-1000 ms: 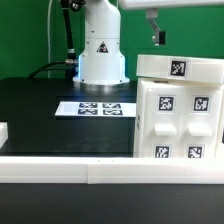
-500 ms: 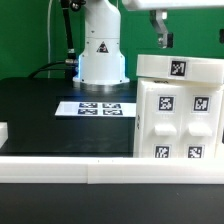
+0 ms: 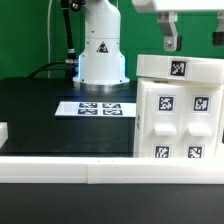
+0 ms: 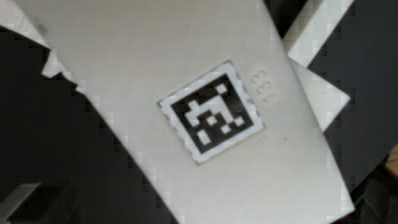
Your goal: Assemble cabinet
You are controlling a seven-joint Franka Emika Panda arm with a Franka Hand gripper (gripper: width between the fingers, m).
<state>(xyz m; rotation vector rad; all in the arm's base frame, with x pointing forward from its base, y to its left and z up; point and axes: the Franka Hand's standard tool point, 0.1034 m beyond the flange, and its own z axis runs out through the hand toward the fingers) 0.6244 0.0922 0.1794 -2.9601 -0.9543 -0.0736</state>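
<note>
Gripper [image 3: 173, 40] hangs just above the cabinet's top panel, with one dark finger [image 3: 172, 38] showing; the jaws stand wide apart. The cabinet [image 3: 178, 120] stands on the black table [image 3: 40, 115], beside the marker board [image 3: 97, 108]. The wrist view is filled by a tagged white panel. Likely the step is an approach to that top panel; next would come a careful descent, aligned over it

Black table [image 3: 40, 110] with marker board [image 3: 98, 108] and cabinet [image 3: 178, 115].
</note>
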